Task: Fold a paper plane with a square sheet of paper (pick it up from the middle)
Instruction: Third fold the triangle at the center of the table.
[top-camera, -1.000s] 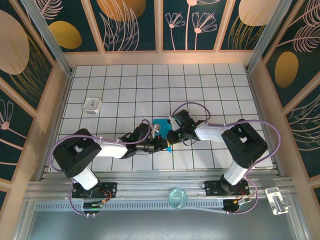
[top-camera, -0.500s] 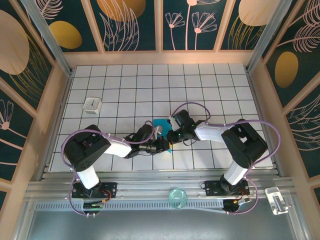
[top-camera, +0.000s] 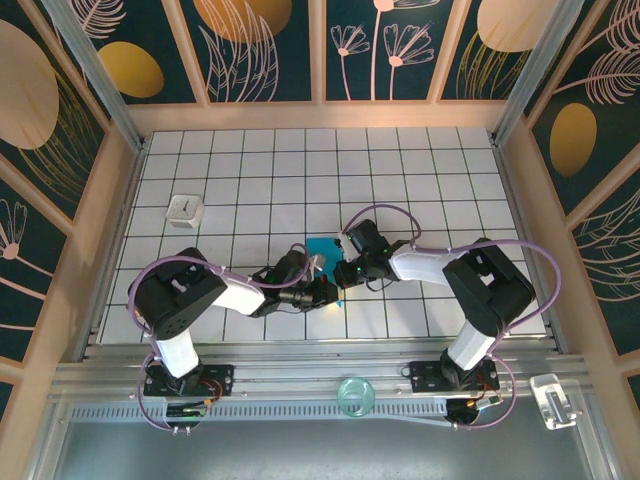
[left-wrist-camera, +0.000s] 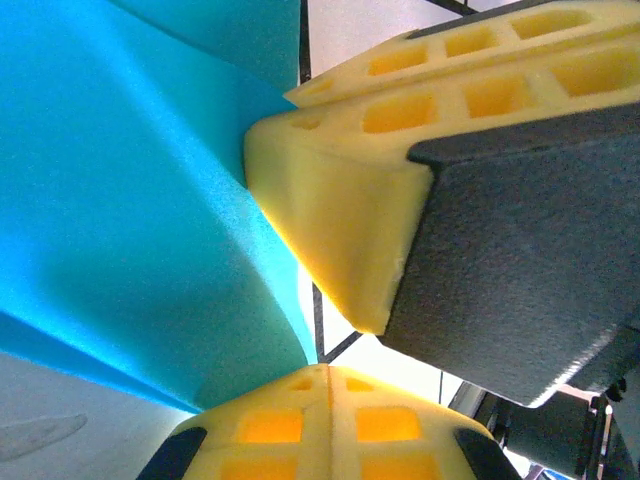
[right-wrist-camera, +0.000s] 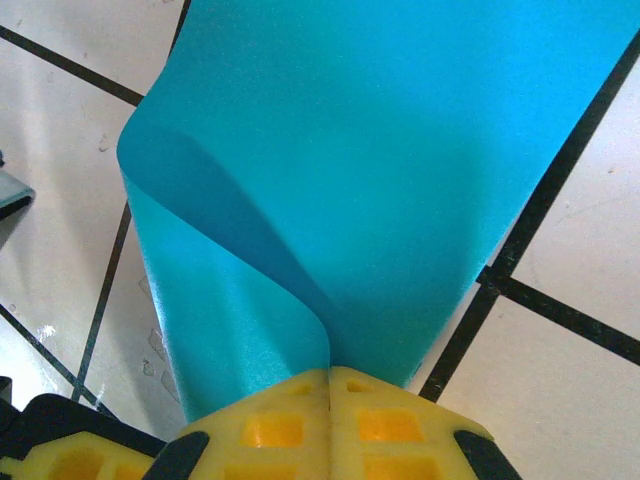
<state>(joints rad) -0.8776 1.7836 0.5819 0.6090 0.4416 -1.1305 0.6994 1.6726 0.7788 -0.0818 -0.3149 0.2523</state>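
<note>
we find the square sheet of paper (right-wrist-camera: 360, 150) near the middle of the white grid table (top-camera: 420, 170), caught between the two wrists and bowed up from the tiles rather than lying flat. the right gripper (right-wrist-camera: 330, 372) is clamped shut on one edge of it, and just above the closed tips the sheet rolls over in a soft curl. the left gripper (left-wrist-camera: 328, 372) is closed as well, with its tips meeting at the lower edge of the paper. we judge it has a pinch on the sheet, though only by a thin margin. a yellow finger of the other gripper sits just beside it, against the paper. the small white cube (top-camera: 185, 210) stands well apart, to the far left.

we judge the paper to be very light, thin and limp: it bends under its own weight, holds no shape until creased, and could slip out of a shallow pinch or tear if the arms pull apart. we would hold it close to the edges, deep enough in the pads, and keep the two grips near each other so the fold line stays taut
</note>
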